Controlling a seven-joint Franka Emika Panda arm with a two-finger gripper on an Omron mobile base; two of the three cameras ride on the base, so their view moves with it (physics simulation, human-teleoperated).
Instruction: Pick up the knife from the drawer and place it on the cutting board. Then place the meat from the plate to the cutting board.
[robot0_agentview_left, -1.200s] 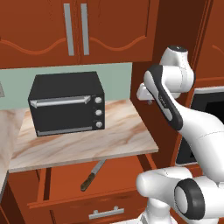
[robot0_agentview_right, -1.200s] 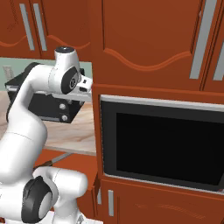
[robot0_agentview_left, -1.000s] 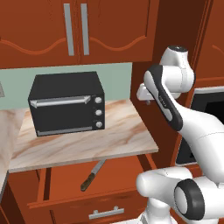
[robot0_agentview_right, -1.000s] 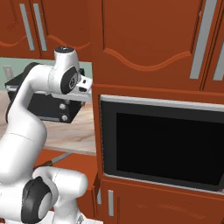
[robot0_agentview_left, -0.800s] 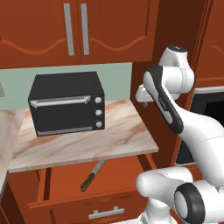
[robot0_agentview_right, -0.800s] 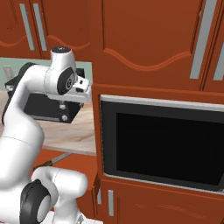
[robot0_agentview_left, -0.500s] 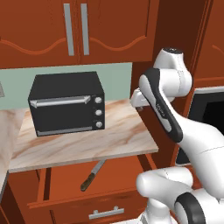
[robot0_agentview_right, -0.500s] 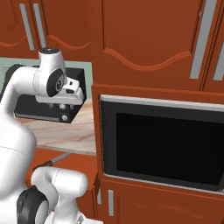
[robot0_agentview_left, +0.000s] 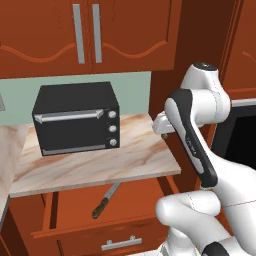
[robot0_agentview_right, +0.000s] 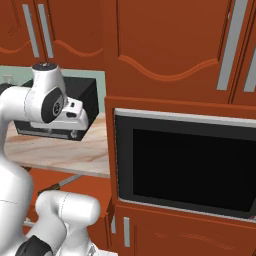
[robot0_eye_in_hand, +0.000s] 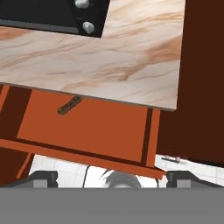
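Note:
The drawer (robot0_agentview_left: 107, 215) stands pulled out below the marble counter (robot0_agentview_left: 95, 165). In it lies the knife (robot0_agentview_left: 105, 200), dark handle toward the front, blade running back under the counter edge. In the hand view its handle (robot0_eye_in_hand: 69, 105) pokes out from under the counter, and in the right base view the knife (robot0_agentview_right: 62, 184) shows beside my arm. My gripper (robot0_agentview_left: 163, 133) hangs in front of the counter, above the drawer's front edge, up and to the right of the knife. In the hand view the gripper (robot0_eye_in_hand: 113, 178) is open and holds nothing. The cutting board, the meat and the plate are out of view.
A black toaster oven (robot0_agentview_left: 75, 120) stands at the back left of the counter. A dark cabinet side wall (robot0_agentview_left: 172, 85) rises just right of the counter, with a built-in oven (robot0_agentview_right: 187, 167) beyond it. The drawer front carries a short silver handle (robot0_agentview_left: 120, 244).
My arm has swung left and the hand has dropped a little, coming down in front of the counter. Knife and drawer have not moved.

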